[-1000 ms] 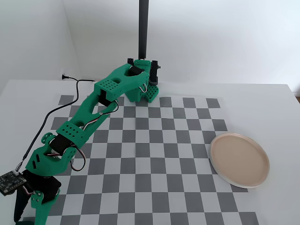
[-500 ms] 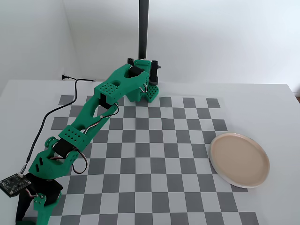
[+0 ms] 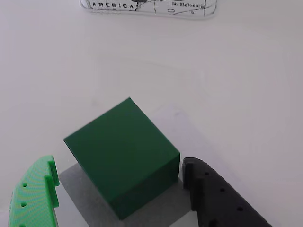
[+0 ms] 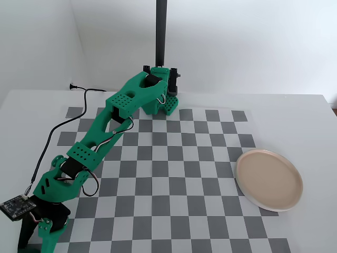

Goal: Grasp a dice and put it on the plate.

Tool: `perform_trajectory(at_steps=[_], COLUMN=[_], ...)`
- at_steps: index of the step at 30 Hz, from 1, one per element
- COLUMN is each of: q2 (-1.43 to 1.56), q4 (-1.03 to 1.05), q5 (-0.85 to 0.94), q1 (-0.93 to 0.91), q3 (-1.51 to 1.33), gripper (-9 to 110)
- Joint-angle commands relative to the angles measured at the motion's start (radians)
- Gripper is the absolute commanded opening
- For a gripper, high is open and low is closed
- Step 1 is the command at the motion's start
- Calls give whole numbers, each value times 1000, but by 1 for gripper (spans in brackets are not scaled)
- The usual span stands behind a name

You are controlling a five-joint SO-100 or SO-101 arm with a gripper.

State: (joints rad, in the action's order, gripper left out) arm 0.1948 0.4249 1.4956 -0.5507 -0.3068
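Gripper [image 3: 120, 189] spread wide in the wrist view, green finger [image 3: 35, 196] left and black finger [image 3: 215, 198] right, either side of the dice [image 3: 123, 158]; neither visibly touching it. Dice sits on the white table [image 3: 236, 94] at a grey checker square's edge, tilted corner-on to the camera. In the fixed view the gripper is at the bottom-left corner [image 4: 31, 237], dice hidden there. Plate [image 4: 269, 179] empty, far right of the checkerboard [image 4: 168, 174], well apart from the gripper. Versus 1.0 s ago: arm barely moved; plate unmoved.
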Motion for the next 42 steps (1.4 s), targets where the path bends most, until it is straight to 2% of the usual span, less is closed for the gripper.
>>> perform_trajectory(at_steps=[1,42], q2=[44,18], q4=[-21,-32], q5=[-3,5], q1=[5,15], q3=[117,138], gripper=[23,16])
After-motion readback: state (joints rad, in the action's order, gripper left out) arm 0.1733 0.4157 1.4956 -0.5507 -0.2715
